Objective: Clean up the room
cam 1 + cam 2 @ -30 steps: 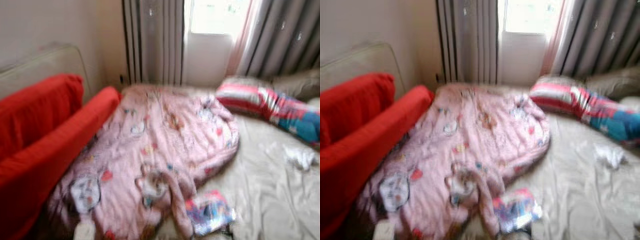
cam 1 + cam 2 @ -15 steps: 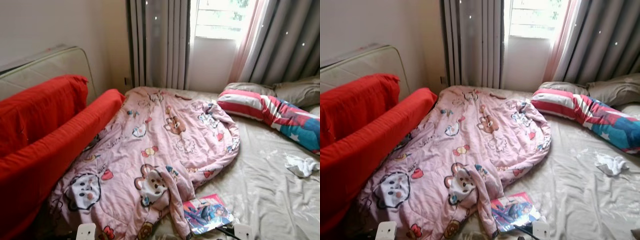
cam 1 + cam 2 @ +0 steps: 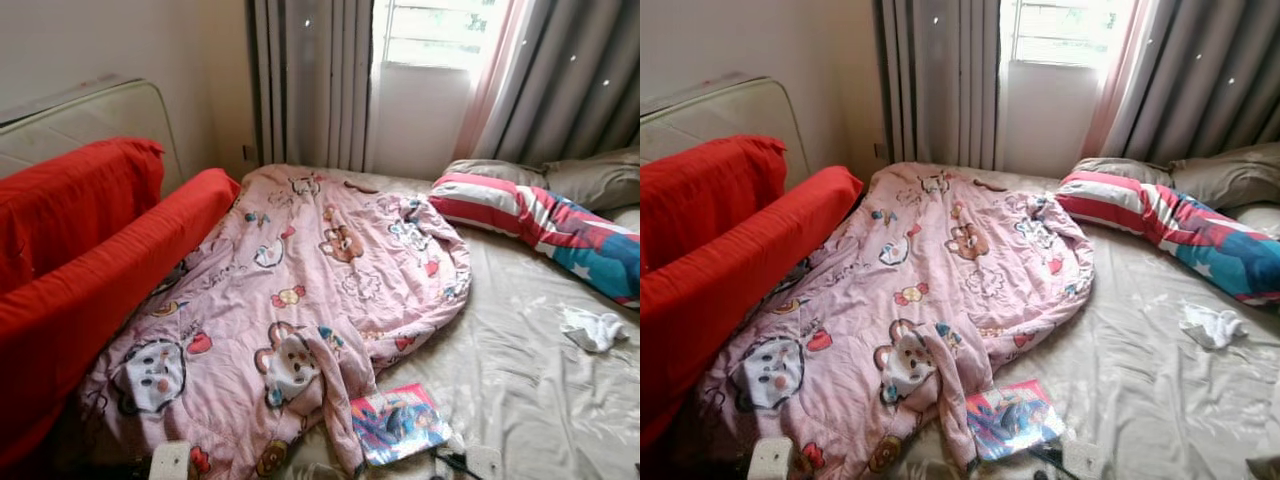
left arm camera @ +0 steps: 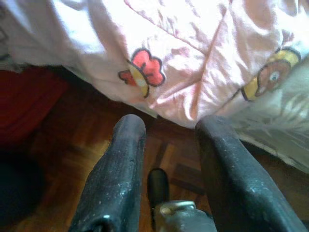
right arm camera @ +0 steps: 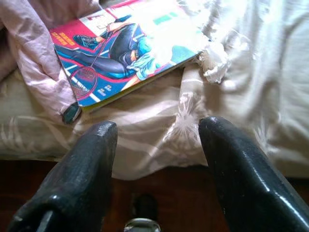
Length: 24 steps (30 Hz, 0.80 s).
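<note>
Hanging spread over wood floor at the bed's near edge, our left pincer (image 4: 166,130) faces the pink quilt (image 3: 300,300) hem; our right pincer (image 5: 157,133), also spread, faces a comic book (image 3: 398,423) lying on the beige sheet (image 3: 530,380) beside the quilt. Further: white cloth (image 3: 592,329), striped pillow (image 3: 540,222), red sofa (image 3: 90,250), curtains (image 3: 310,80).

Bright daylight through a white-framed window (image 3: 435,35), flanked by long grey pleated curtains (image 3: 310,80) against a plain cream wall (image 3: 110,45). Dark brown wooden parquet floor (image 4: 72,159) below; left of the bed, a bright red fabric sofa (image 3: 80,260).
</note>
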Tool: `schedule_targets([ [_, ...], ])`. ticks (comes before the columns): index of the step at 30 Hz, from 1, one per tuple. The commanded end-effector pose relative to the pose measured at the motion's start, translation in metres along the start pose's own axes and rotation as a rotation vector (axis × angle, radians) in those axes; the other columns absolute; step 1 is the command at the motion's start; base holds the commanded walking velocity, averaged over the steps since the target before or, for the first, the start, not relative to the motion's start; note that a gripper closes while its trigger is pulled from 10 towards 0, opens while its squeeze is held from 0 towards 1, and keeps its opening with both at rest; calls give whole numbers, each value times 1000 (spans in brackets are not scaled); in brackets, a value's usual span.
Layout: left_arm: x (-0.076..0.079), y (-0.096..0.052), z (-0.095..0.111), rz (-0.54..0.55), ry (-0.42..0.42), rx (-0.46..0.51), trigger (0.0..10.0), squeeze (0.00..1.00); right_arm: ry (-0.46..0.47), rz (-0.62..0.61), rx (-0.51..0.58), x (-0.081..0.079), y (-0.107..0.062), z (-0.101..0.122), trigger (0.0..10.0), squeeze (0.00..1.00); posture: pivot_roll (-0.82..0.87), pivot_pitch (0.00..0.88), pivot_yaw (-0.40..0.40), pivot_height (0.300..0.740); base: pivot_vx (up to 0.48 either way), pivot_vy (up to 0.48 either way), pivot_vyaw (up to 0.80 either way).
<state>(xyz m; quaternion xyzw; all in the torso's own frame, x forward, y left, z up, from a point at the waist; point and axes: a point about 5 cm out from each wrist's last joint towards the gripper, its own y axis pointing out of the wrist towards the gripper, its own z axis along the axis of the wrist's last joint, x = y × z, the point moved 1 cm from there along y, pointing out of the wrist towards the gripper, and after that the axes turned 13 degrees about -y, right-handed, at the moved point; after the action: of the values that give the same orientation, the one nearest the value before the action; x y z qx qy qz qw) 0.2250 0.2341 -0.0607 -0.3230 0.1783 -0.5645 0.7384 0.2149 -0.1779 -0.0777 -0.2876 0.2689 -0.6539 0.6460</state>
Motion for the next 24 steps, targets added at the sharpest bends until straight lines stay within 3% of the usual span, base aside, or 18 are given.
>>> schedule_targets([
  [1, 4, -1, -5, -6, -6, -12, 10000, 0, 12, -26, 8, 9, -1, 1, 10000, 0, 34, 0, -38, 740, 0, 0, 0],
  [9, 5, -1, -2, -12, -25, 28, 10000, 0, 19, -28, 25, 10, -1, 3, 10000, 0, 34, 0, -41, 740, 0, 0, 0],
  [19, 7, -2, 8, -26, -55, 138, 10000, 0, 36, -28, 123, 10, -1, 13, 10000, 0, 28, 0, -38, 740, 0, 0, 0],
  [24, 7, -4, 10, -34, -129, 185, 10000, 0, 39, -24, 187, 9, -3, 18, 10000, 0, 19, 0, -39, 740, 0, 0, 0],
])
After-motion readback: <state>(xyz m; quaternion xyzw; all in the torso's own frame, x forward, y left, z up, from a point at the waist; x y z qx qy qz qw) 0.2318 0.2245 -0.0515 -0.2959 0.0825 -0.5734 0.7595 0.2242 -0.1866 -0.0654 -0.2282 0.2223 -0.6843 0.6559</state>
